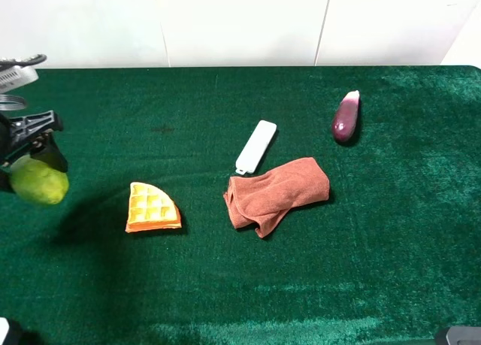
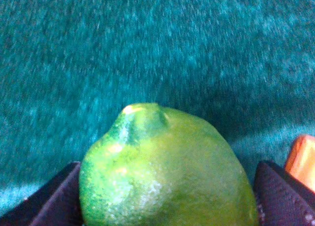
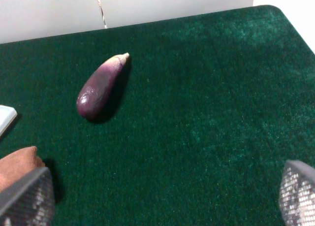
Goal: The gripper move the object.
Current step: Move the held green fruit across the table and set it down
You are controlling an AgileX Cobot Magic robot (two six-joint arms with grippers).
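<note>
The yellow-green fruit hangs at the far left of the exterior view, held in my left gripper above the green cloth, casting a shadow to its right. In the left wrist view the fruit fills the space between the two dark fingers, which are shut on it. My right gripper is open and empty, its fingertips wide apart over bare cloth at the right side of the table.
An orange waffle wedge lies just right of the fruit. A rust-brown cloth, a white flat bar and a purple eggplant lie further right. The eggplant also shows in the right wrist view.
</note>
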